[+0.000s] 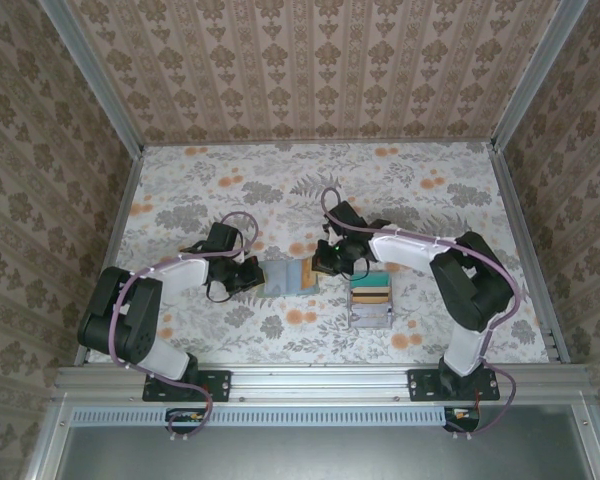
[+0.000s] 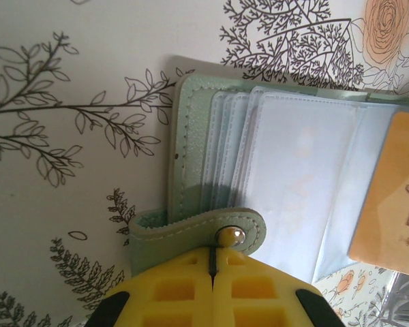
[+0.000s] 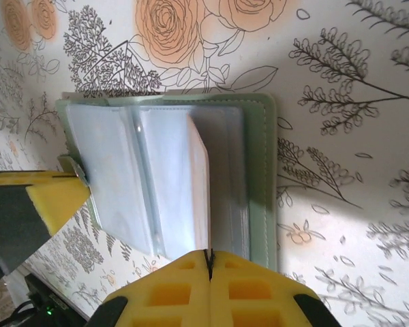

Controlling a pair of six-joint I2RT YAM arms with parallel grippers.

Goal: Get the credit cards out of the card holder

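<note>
Left gripper (image 2: 213, 253): jaws closed, pinching card holder (image 2: 188, 136) strap (image 2: 184, 229). Right gripper (image 3: 208, 257): closed on orange card (image 3: 198, 184). Holder open on table (image 1: 430, 200) between arms, long axis left-right; I judge orange card (image 2: 388, 197) nearer right.

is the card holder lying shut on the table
No, the card holder lies open, its clear sleeves fanned out over the green cover.

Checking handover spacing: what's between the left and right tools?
The open card holder lies between the left tool and right tool, the left shut on its strap, the right on the orange card; the top external view shows it.
</note>
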